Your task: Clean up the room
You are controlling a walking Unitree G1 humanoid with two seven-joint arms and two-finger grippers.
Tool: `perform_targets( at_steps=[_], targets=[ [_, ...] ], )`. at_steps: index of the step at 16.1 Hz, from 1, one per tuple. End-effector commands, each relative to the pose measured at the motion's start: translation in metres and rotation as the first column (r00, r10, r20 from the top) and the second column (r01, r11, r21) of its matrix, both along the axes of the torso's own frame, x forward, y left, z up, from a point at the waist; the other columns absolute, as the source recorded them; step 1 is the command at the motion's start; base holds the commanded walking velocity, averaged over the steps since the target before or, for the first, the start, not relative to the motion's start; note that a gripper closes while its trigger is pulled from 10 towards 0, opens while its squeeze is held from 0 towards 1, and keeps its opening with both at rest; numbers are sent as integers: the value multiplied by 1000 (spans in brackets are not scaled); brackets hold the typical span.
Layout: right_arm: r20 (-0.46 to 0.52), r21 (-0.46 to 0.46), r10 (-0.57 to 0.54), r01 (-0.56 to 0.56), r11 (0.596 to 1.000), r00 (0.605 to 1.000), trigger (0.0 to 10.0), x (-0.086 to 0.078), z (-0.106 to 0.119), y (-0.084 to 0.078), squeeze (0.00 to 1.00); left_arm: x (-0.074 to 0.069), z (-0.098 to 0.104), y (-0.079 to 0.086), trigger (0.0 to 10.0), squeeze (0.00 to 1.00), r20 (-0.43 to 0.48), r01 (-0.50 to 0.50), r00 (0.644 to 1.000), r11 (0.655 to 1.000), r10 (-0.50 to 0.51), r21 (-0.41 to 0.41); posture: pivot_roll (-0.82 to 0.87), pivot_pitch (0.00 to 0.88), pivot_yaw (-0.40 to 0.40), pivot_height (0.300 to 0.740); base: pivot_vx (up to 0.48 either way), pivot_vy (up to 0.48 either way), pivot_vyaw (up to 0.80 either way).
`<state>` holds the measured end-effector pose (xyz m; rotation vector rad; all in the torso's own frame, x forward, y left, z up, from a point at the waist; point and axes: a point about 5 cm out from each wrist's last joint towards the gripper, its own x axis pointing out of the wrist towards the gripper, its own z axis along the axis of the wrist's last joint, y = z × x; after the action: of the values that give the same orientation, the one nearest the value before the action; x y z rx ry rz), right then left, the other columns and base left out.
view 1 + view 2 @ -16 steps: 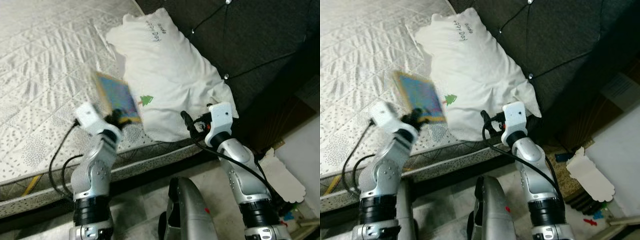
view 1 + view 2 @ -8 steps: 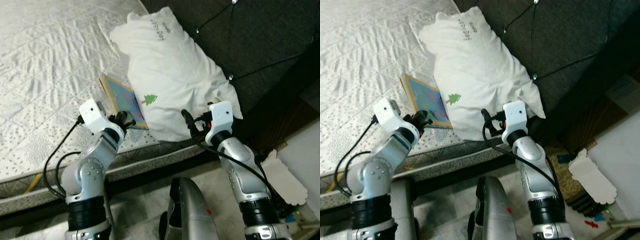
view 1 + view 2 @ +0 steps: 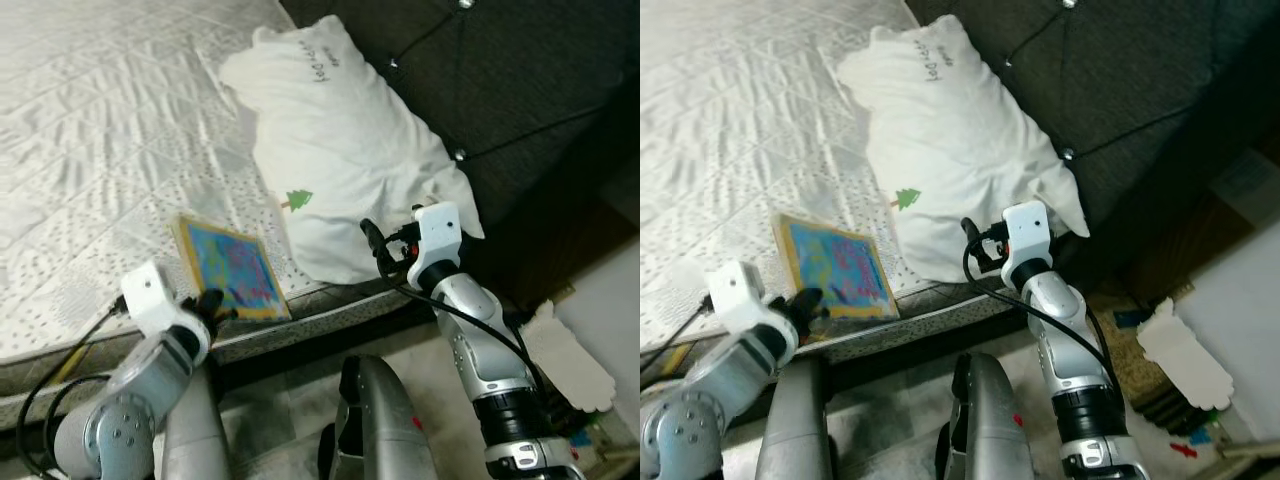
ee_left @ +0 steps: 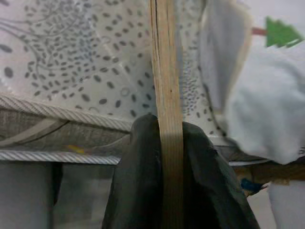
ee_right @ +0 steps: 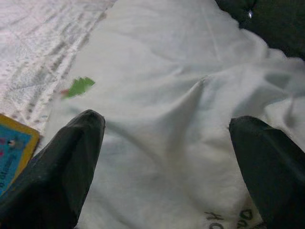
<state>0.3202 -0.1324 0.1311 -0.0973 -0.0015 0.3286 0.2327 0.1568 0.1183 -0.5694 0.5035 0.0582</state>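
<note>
I see my left gripper clamped on the near edge of the picture book held up tilted over the mattress edge beside the white pillow, my right gripper spread wide before that pillow.

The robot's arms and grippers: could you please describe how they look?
Both arms are silver metal with rounded joints and black bands near the base. Each wrist carries a white boxy module with looping black cables. The left gripper and right gripper have long black fingers.
</note>
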Motion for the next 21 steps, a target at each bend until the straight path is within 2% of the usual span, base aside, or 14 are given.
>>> perform_targets(
  at_steps=[1, 2, 4, 5, 8, 13, 17, 19, 21],
  targets=[
    [0, -13, -23, 23, 1000, 1000, 10000, 1, -2, -5, 0, -2, -7, -17, 10000, 0, -55, -17, 998, 997, 13, -74, 69, 104, -116, 552, 0, 0, 0],
    [1, -13, -23, 23, 1000, 1000, 10000, 1, -2, -5, 0, -1, -8, -15, 10000, 0, -59, -22, 998, 997, 18, -73, 69, 103, -117, 552, 0, 0, 0],
    [5, -14, -25, 25, 1000, 1000, 10000, 2, -1, -6, 0, 11, -7, -10, 10000, 0, -35, -10, 999, 997, 7, -76, 61, 98, -114, 552, 0, 0, 0],
    [8, -15, -30, 30, 999, 1000, 10000, 2, -1, -8, 0, 20, -1, -7, 10000, 0, 12, -8, 1000, 997, 9, -76, 57, 94, -113, 552, 0, 0, 0],
    [12, -18, -35, 35, 999, 999, 10000, 2, -1, -10, 0, 35, 12, 0, 10000, 0, 79, -18, 997, 998, 23, -64, 49, 89, -112, 552, 0, 0, 0],
    [19, -20, -30, 30, 999, 999, 10000, 3, -1, -7, 0, 46, 4, -3, 10000, 0, 59, 7, 998, 998, -4, -60, 48, 83, -117, 552, 0, 0, 0],
    [21, -27, -34, 35, 999, 999, 10000, 3, -1, -10, 0, 58, 11, 10, 10000, 0, 108, -36, 993, 998, 42, -57, 49, 81, -120, 552, 0, 0, 0],
    [21, -26, -32, 32, 999, 999, 10000, 3, -1, -9, 0, 62, 11, 13, 10000, 0, 112, -39, 993, 997, 45, -62, 49, 80, -121, 552, 0, 0, 0],
    [26, -25, -23, 24, 999, 999, 10000, 4, 0, -6, 0, 67, 7, 8, 10000, 0, 107, -29, 994, 997, 37, -74, 49, 79, -123, 552, 0, 0, 0]
  ],
)
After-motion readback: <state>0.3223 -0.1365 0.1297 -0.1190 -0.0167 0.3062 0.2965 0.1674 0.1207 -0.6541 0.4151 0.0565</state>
